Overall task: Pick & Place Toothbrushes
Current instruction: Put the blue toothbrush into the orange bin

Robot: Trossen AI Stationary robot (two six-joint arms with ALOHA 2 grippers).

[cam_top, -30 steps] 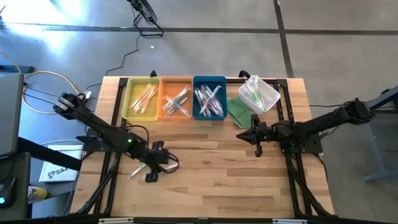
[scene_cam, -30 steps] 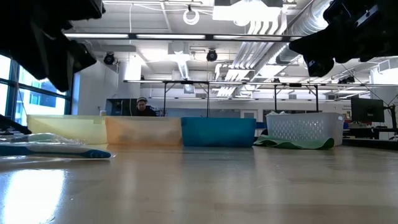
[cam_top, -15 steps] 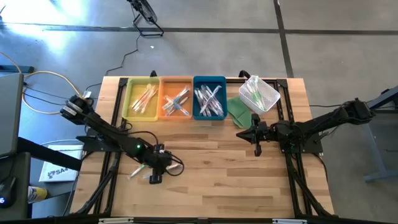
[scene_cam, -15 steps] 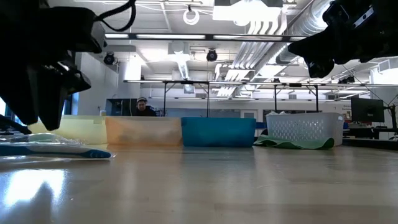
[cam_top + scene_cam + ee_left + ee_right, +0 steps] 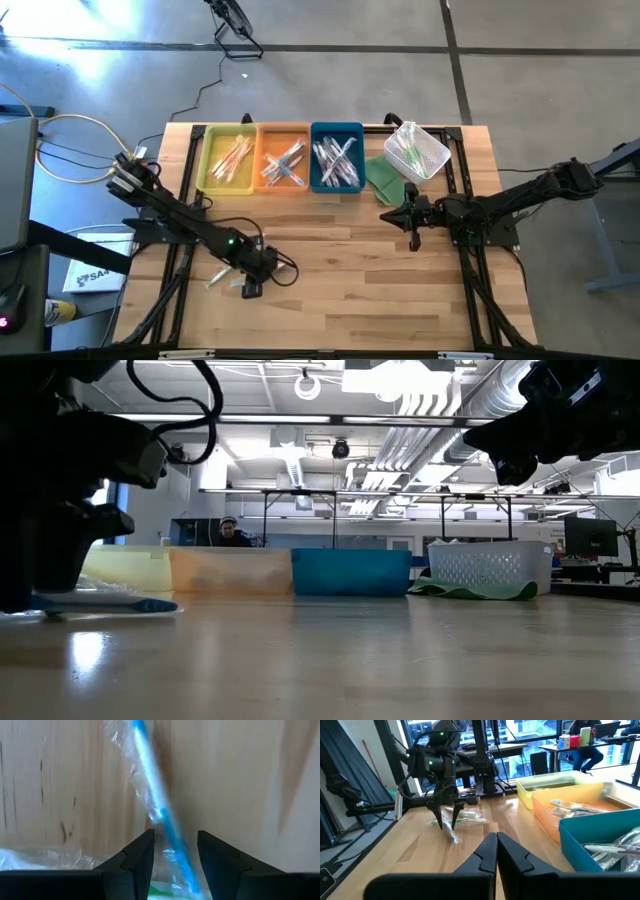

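Down low, the left gripper (image 5: 175,851) has its jaws apart w/ a blue-handled toothbrush (image 5: 159,810) in a clear wrapper running straight up through the gap; neither finger looks pressed onto it, so it's straddled, not gripped. Wrist view also shows more crinkled wrapper (image 5: 45,857) beside the fingers (image 5: 137,857) and a bit of green at the frame edge. In the high view the left gripper (image 5: 252,275) sits at approx 7 o'clock on the table (image 5: 400,300), tips down at the wood, w/ a small cluster of loose toothbrushes (image 5: 220,274) just beside it on its 9 o'clock side. Low view: that brush (image 5: 100,603) lies flat on the tabletop, dark arm right over it.

Right gripper (image 5: 496,846) has jaws fully closed, fingers touching, nothing between them. It hangs above the table near centre, approx 3 o'clock of the middle (image 5: 413,238), well apart from the loose brushes.

Along the 12 o'clock edge, side by side and touching: yellow tray (image 5: 205,160), orange tray (image 5: 263,135), blue tray (image 5: 318,135), each w/ wrapped brushes inside. At approx 1 o'clock, white mesh basket (image 5: 435,160) tilted, holding green-handled brushes; green cloth (image 5: 383,180) lies on the table beside and partly under it.

Beyond the table, low view shows a person (image 5: 230,532) seated far back behind the trays.
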